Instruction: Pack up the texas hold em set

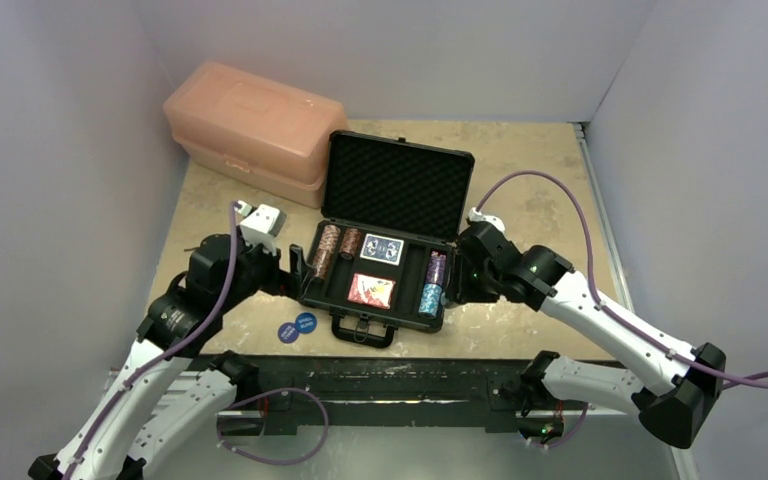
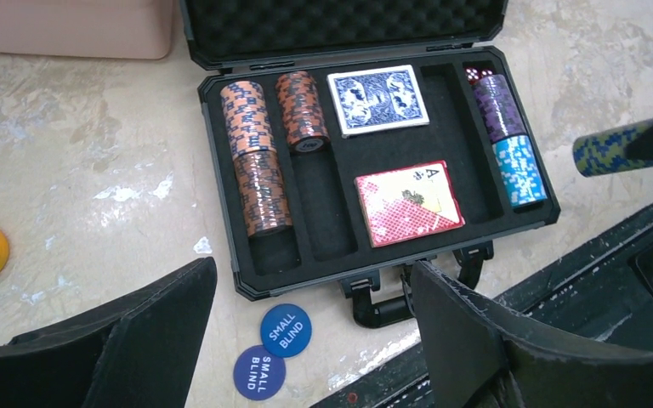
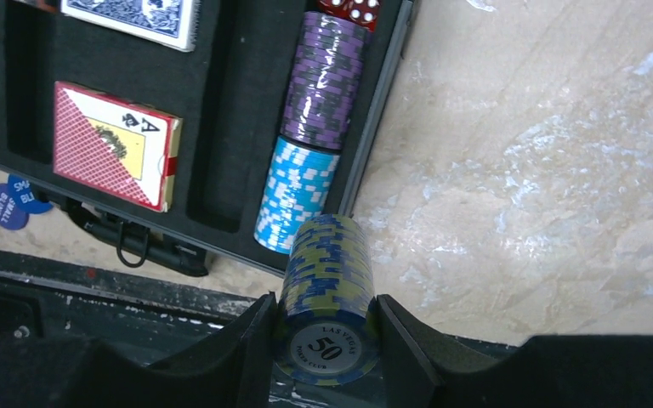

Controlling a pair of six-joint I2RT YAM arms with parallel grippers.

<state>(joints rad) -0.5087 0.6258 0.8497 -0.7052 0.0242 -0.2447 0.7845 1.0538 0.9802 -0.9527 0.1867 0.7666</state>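
case [image 1: 400, 185] lies open on the table [image 2: 93, 170], lid propped back so its foam slots face up, already holding chip rolls [image 2: 255, 161] and both card decks [image 2: 378, 99]. right gripper [image 3: 325, 314] clamps a green-and-blue chip stack [image 3: 327, 272] sideways just off the case's right edge, likely bound for a free slot. left gripper [image 2: 313, 268] hovers wide open and empty above two blue discs [image 2: 286, 330] just in front of the case.

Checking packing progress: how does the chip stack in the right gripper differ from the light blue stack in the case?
The green-and-blue stack is clamped in the right gripper outside the case; the light blue stack lies packed in its rightmost slot. The first is olive and dark blue, the second light blue and white. Both are poker chip stacks.
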